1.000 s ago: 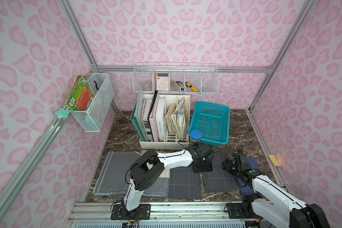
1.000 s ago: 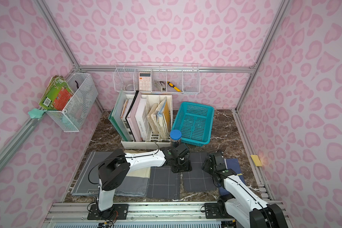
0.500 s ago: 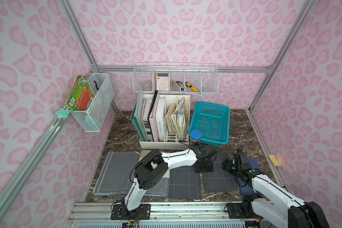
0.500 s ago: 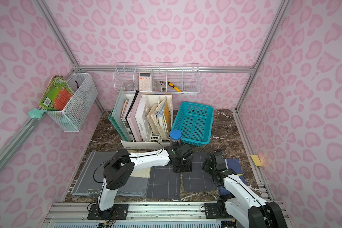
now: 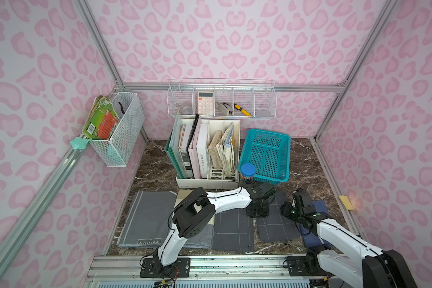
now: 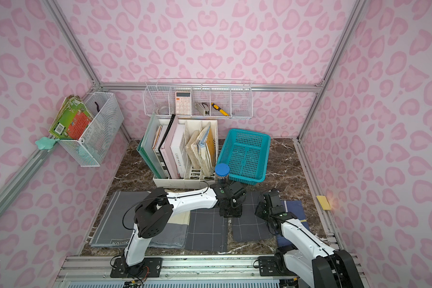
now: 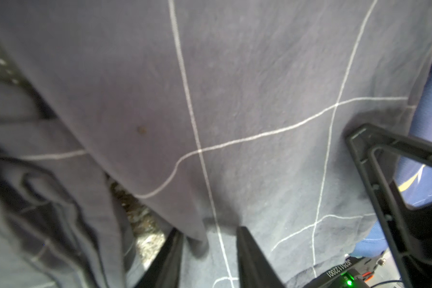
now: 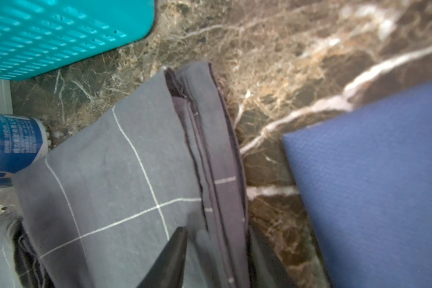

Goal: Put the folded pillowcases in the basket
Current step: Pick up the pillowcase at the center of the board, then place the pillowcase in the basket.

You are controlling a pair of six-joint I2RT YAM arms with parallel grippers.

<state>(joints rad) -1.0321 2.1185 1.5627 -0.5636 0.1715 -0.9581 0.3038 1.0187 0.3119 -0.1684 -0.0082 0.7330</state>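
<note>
Left hand [image 7: 208, 230]: its black fingers [image 7: 248, 251] stood on either side of a fold at the edge of the dark grey folded pillowcase with thin white grid lines [image 7: 260, 87]. Fabric filled the gap. Whether it was pinched tight could not be told.
Right hand [image 8: 217, 229]: its fingers [image 8: 173, 254] flanked the pillowcase's layered edge. Whether it was clamped or loose could not be told.
Hands from above: the left hand [image 5: 258, 212] sat at the pillowcase's left edge and the right hand [image 5: 288, 210] at its right edge.
Pillowcase position: in both top views it lay [image 5: 274, 224] [image 6: 250, 224] on the dark brown marble-patterned tabletop [image 5: 155, 159], between the two hands. It was outside the rectangular teal-blue plastic lattice basket [image 5: 286, 159], on the robot's side of it.
Basket: it stood toward the back right of the tabletop. In the right wrist view its wall [image 8: 60, 37] was near the pillowcase's corner, with bare marble between.
Neighbours: a blue-capped cylindrical container [image 5: 247, 169] stood just beside the pillowcase's far left corner. A navy blue folded cloth [image 8: 372, 187] lay to its right, and a second grey grid-lined cloth [image 5: 232, 232] to its left.
</note>
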